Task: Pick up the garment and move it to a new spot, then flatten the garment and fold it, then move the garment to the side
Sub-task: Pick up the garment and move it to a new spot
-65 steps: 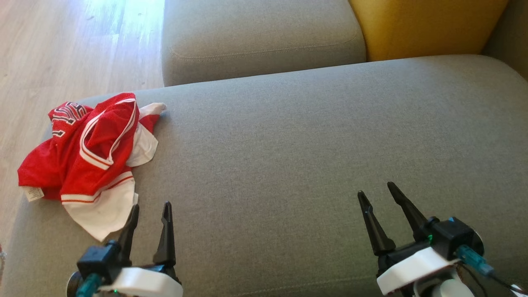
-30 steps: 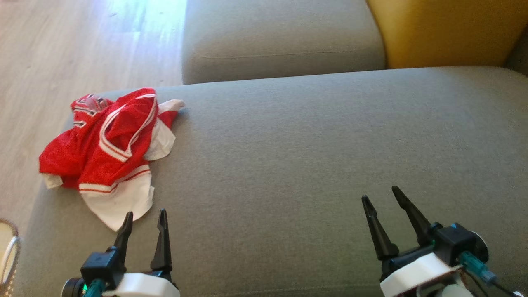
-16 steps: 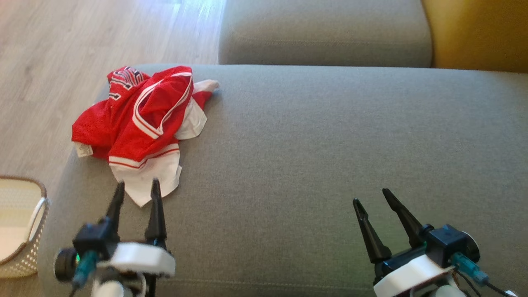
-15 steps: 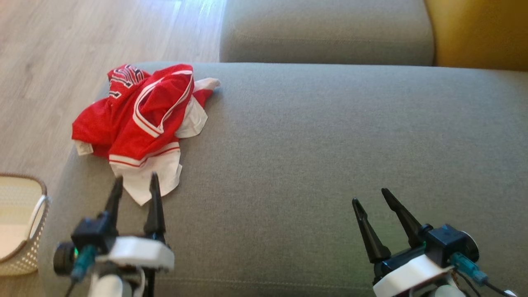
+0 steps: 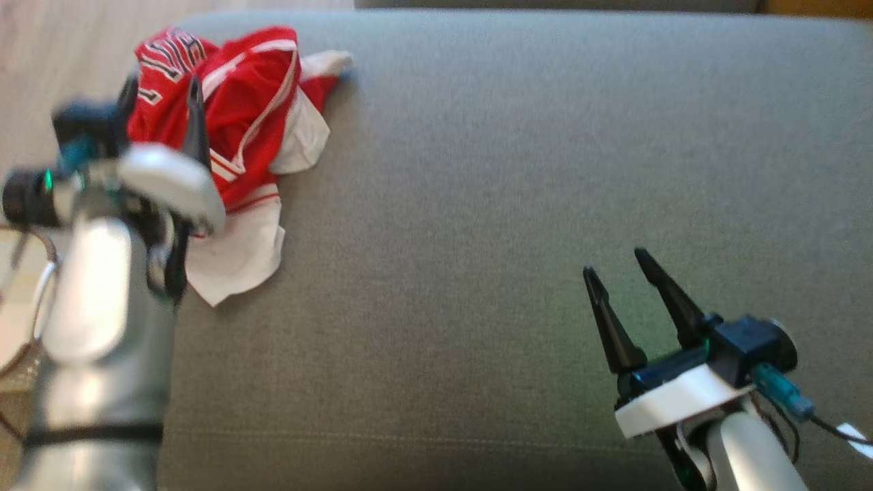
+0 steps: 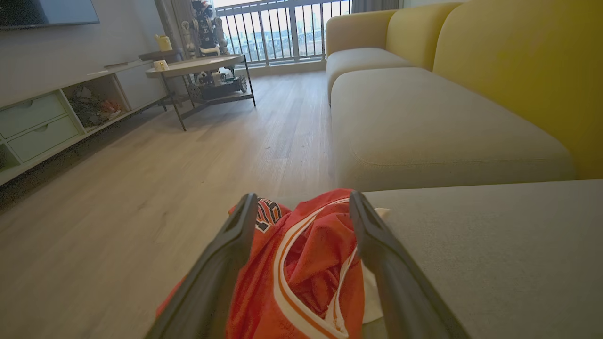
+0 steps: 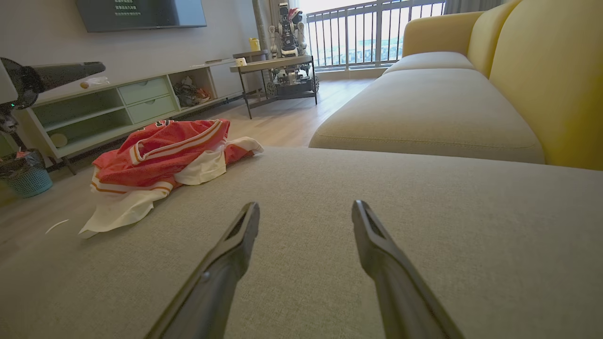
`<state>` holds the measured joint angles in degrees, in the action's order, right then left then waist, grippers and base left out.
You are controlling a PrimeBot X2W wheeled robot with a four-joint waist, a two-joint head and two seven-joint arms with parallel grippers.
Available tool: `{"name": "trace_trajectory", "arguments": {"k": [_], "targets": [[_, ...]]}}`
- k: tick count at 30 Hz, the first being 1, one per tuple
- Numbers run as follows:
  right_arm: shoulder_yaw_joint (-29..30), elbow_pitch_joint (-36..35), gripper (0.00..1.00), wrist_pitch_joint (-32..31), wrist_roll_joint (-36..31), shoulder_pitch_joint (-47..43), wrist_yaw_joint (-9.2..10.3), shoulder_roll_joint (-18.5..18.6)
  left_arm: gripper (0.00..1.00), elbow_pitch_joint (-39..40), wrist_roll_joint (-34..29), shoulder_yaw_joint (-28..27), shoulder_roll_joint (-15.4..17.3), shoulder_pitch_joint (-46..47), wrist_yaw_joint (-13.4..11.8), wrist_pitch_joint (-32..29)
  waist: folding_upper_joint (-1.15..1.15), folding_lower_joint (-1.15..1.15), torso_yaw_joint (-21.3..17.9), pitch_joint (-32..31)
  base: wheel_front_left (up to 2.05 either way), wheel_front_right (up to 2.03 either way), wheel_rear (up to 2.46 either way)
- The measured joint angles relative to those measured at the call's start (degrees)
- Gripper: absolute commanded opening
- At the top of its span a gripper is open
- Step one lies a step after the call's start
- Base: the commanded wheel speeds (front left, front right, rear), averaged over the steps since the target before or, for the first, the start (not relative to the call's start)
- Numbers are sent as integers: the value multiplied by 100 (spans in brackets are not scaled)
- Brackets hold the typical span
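Red and white cloth sits on the left. It is the garment, lying in a crumpled heap at the left end of the grey sofa seat. It is close to the edge where the wood floor begins.

Most of the garment is bright red. White bands with thin stripes curve across the red. A plain white flap sticks out on the near side, toward me. A small white corner pokes out on the far side, toward the right. The far left part has big letters or numbers on it, but the cloth is bunched up and I cannot read them. The whole heap is full of folds and bumps.

My left gripper is over the heap. In my left wrist view its two dark fingers are spread wide, with red cloth showing between them. It has hold of nothing. My head view is blurry there, so I cannot tell if the fingers touch the cloth.

Over to the right, well apart from the garment, my right gripper is low over the grey seat. Its fingers are spread wide too, and it holds nothing. My right wrist view shows a yellow sofa back on the right.
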<state>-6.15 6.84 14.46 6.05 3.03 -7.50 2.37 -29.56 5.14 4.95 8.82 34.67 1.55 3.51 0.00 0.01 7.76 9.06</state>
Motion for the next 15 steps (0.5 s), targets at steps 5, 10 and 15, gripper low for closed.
{"name": "trace_trajectory", "arguments": {"k": [5, 10, 15], "targets": [[-53, -14, 100, 0, -155, 489, 0, 10, 100, -1016, 145, 7, 4, 1250, 192, -681, 0, 2, -55, 557, 0, 0, 0], [-13, -43, 100, 0, -187, 704, 0, 21, 100, -1778, 81, 114, 30, 1962, 202, -1220, 0, 2, -120, 973, 0, 0, 0], [15, -77, 100, 0, -265, 892, 0, 36, 100, -2619, 40, 191, 58, 2668, 197, -1808, 0, 1, -205, 1425, 0, 0, 0]]}}
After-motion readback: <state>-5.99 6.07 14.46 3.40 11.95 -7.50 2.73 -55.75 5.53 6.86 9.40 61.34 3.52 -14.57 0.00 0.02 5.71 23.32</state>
